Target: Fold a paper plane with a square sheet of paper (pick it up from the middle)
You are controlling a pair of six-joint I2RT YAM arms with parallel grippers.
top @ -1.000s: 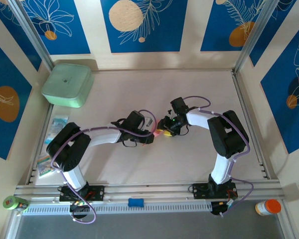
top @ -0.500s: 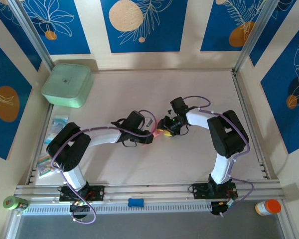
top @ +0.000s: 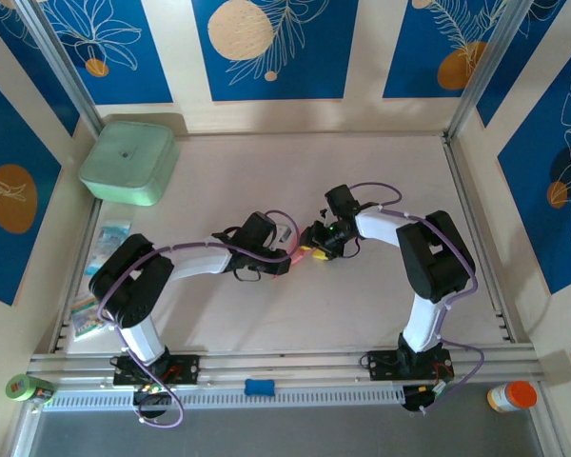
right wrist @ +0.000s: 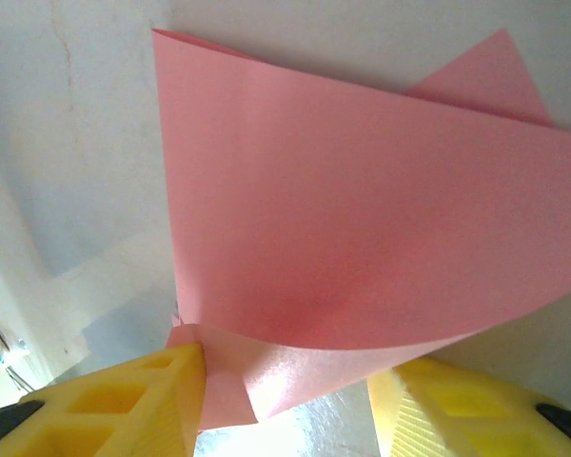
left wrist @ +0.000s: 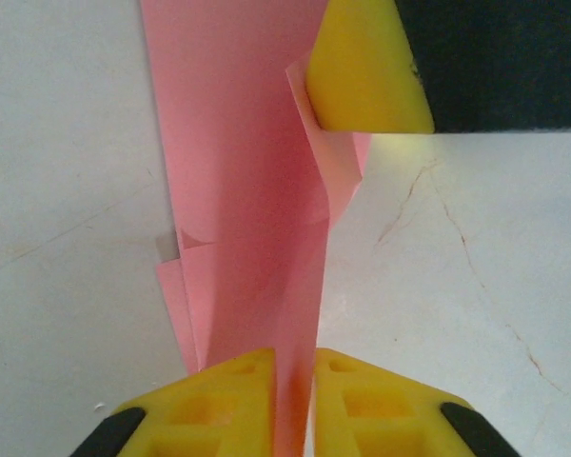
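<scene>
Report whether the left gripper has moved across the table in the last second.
No: the left gripper keeps its place relative to the green box in the top view.

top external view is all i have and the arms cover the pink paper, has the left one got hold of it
observer: Not yet. In the left wrist view the left gripper has its yellow jaws closing on an upright fold of the folded pink paper sheet.
operator: and the right one
observer: The right gripper has its jaws apart, with a corner of the sheet lying loose between them.
operator: is the sheet flat on the table
observer: No. Part of it lies on the white table, and part rises off it into the left jaws.
</scene>
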